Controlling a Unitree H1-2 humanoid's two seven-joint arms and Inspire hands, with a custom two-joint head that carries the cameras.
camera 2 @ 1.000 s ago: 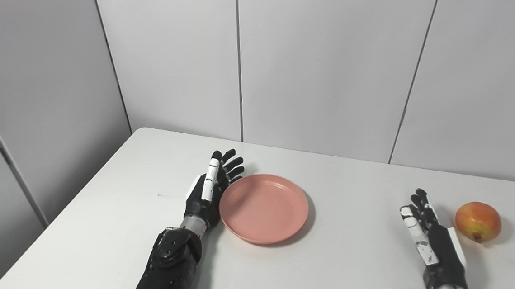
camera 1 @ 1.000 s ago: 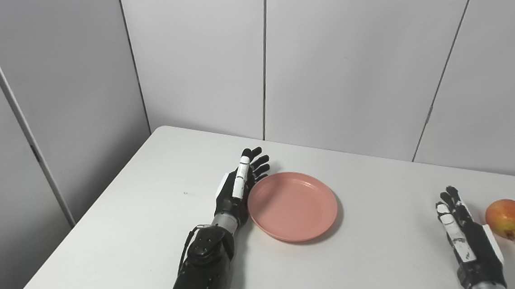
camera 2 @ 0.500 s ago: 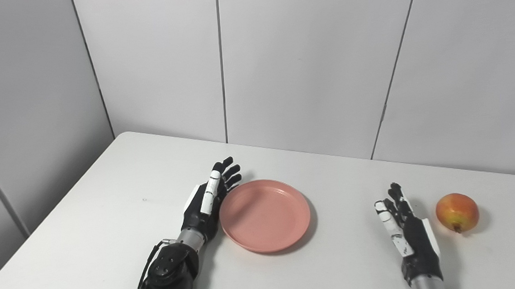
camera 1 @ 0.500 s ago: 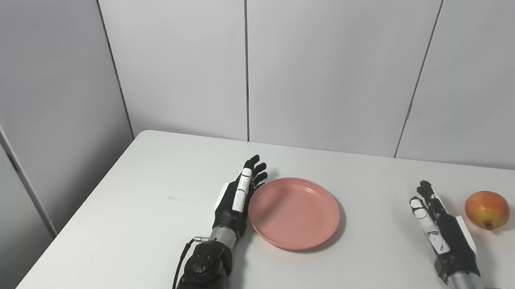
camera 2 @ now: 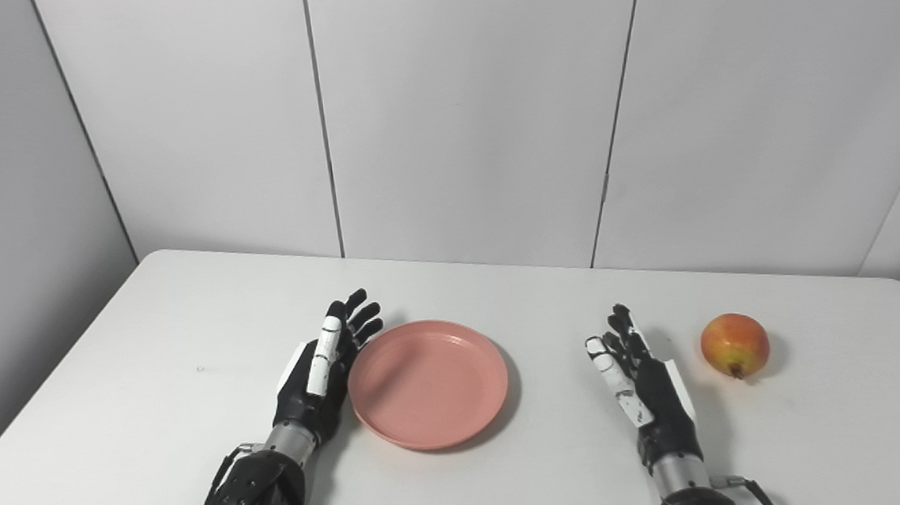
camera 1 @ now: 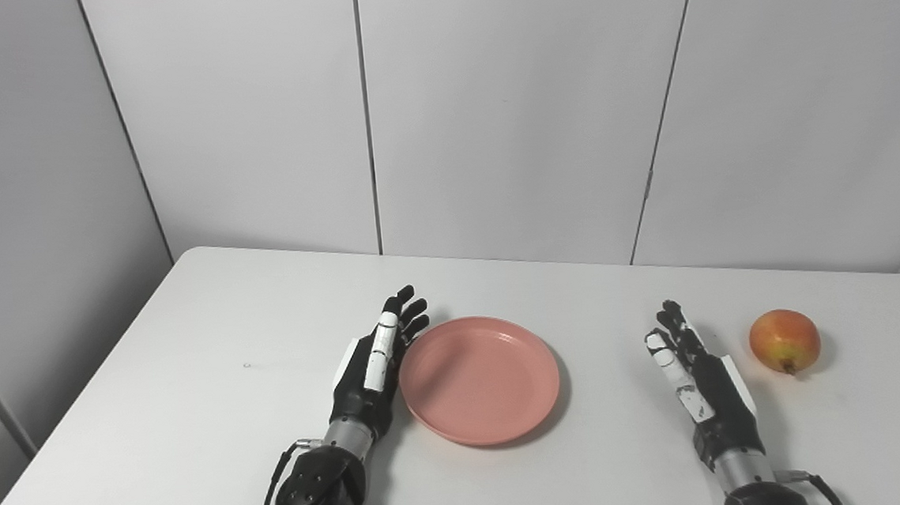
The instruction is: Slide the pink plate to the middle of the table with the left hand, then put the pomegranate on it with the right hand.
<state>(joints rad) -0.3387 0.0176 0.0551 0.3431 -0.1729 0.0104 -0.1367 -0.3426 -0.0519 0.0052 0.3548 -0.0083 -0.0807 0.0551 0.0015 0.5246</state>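
Note:
The pink plate (camera 1: 480, 379) lies flat on the white table (camera 1: 188, 358), a little left of its middle. My left hand (camera 1: 370, 362) rests on edge against the plate's left rim, fingers straight and apart, holding nothing. A red and yellow pomegranate (camera 1: 784, 339) sits on the table at the right. Just left of the fruit, and apart from it, my right hand (camera 1: 696, 374) stands on edge, open and empty.
White wall panels (camera 1: 487, 107) rise right behind the table's far edge. The table's left edge runs diagonally at the picture's left, and its right corner shows near the pomegranate in the right eye view.
The camera has turned right, so the whole scene has shifted left in the picture. Both hands keep their poses; the plate still touches the left hand.

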